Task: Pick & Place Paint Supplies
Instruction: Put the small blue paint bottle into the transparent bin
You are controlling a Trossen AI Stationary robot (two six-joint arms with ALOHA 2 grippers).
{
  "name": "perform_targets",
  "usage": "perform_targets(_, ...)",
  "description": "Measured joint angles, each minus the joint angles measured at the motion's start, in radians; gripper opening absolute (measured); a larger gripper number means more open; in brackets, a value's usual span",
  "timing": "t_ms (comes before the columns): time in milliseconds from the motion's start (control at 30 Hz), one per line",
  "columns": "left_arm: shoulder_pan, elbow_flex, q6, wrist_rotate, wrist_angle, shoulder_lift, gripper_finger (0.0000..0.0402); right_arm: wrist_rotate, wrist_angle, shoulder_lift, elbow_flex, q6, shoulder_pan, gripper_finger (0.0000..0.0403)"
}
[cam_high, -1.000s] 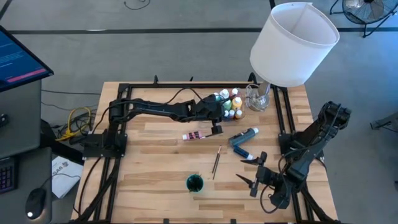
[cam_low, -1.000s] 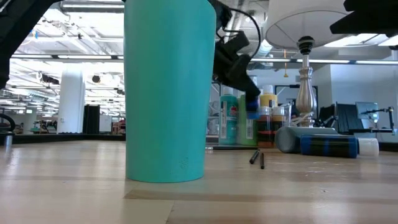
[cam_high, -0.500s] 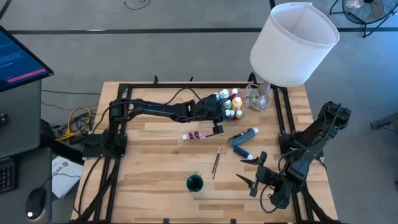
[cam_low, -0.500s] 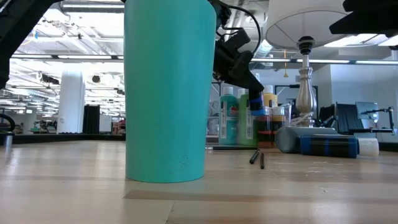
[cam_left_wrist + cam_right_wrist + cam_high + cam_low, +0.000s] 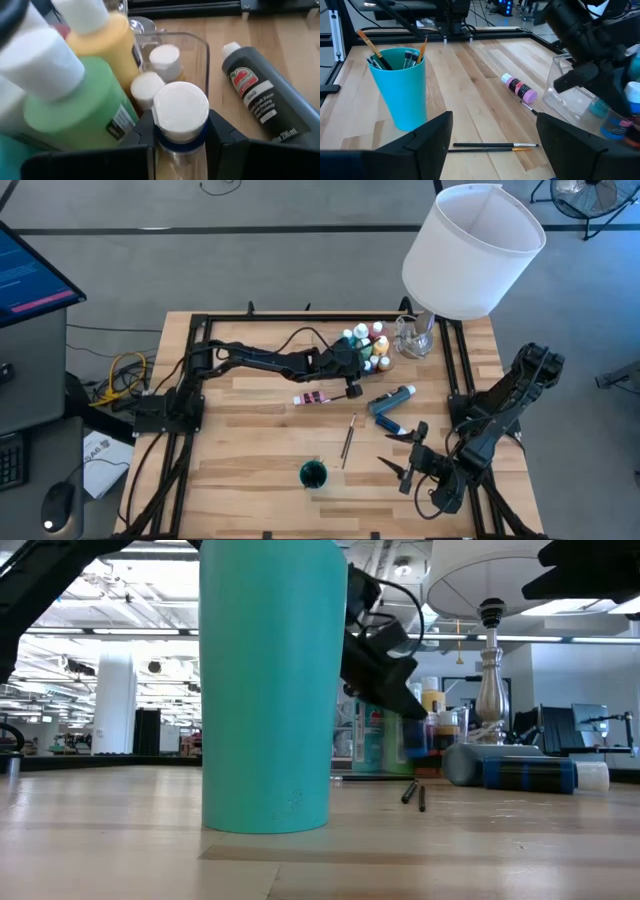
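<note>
Left hand (image 5: 181,137) clamped on the blue bottle (image 5: 181,116) — lower it straight into the clear tray (image 5: 200,50), avoiding neighbours; right hand (image 5: 408,465), lower right, stands apart.

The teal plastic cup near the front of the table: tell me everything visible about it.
The teal plastic cup is a plain, smooth, slightly tapered tumbler that stands upright on the wooden table, near its front edge and apart from the other supplies. Its mouth is open, and several thin brushes lean inside it, their handles and tips poking above the rim. From above it reads as a small dark-centred teal circle. A loose brush lies on the wood nearby, not touching it. Neither gripper touches the cup.
</note>
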Motion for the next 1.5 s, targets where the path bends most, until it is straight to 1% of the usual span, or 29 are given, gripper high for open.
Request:
perform_targets(300, -0.005, 0.002, -0.006, -0.017, 0.018, 0.01, 0.0047, -0.001, -0.012, 0.0, 0.0, 0.001, 0.001, 0.0281)
perform_targets(600, -0.004, 0.003, -0.029, -0.005, 0.03, 0.019, 0.0048, -0.003, -0.018, 0.0, 0.0, 0.016, 0.001, 0.0281)
perform_targets(700, -0.004, 0.003, -0.03, -0.004, 0.03, 0.019, 0.0056, -0.003, -0.018, 0.0, 0.0, 0.016, 0.001, 0.0281)
perform_targets(867, -0.004, 0.003, -0.031, -0.002, 0.028, 0.019, 0.0082, -0.003, -0.018, 0.0, 0.0, 0.016, 0.0, 0.0281)
perform_targets(967, -0.004, 0.003, -0.031, -0.002, 0.027, 0.019, 0.0088, -0.003, -0.018, 0.0, 0.0, 0.016, 0.0, 0.0282)
perform_targets(1500, -0.003, 0.001, -0.029, -0.002, 0.018, 0.024, 0.0088, -0.003, -0.018, 0.0, 0.0, 0.016, 0.0, 0.0282)
